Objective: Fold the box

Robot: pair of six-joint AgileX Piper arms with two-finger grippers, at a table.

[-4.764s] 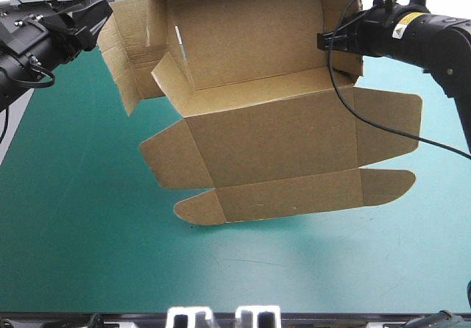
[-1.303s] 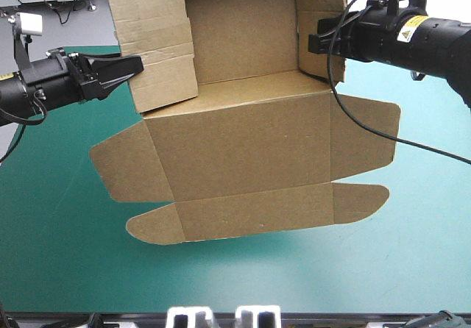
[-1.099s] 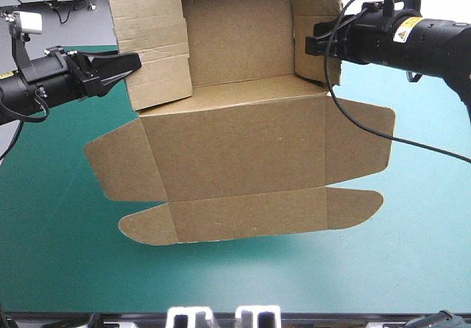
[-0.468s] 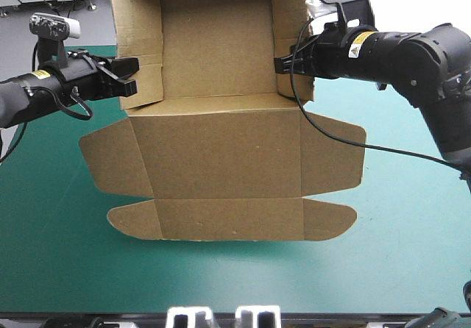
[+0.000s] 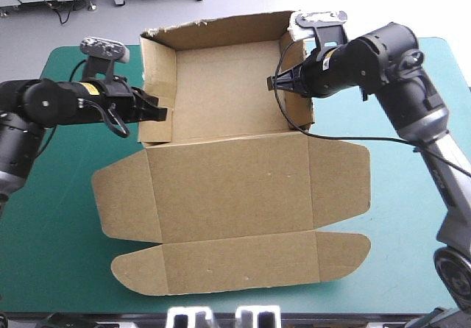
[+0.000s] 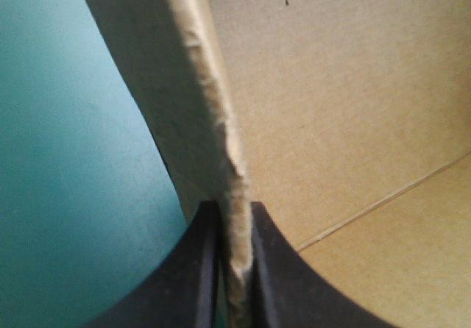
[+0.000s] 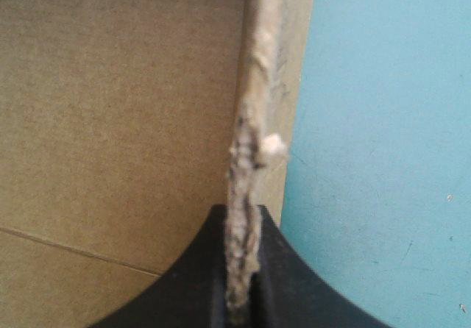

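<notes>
The brown box (image 5: 228, 181) is held in the air above the teal-green cover as an open tray at the far side, with its lid and flaps spread flat toward the near edge. My left gripper (image 5: 156, 112) is shut on the tray's left wall; the left wrist view shows that wall's frayed edge (image 6: 234, 188) pinched between the black fingers (image 6: 197, 269). My right gripper (image 5: 274, 84) is shut on the tray's right wall, whose worn edge (image 7: 246, 166) runs up between its fingers (image 7: 276, 276). The tray's back wall (image 5: 221, 28) stands upright.
Bare teal-green cover (image 5: 66, 195) lies left of the box and to its right (image 5: 405, 218). The lid's rounded flaps (image 5: 136, 273) reach close to the table's near edge.
Both arms have brought the box down through the air toward the table. The left gripper, open beside the left wall earlier, has shut on it.
</notes>
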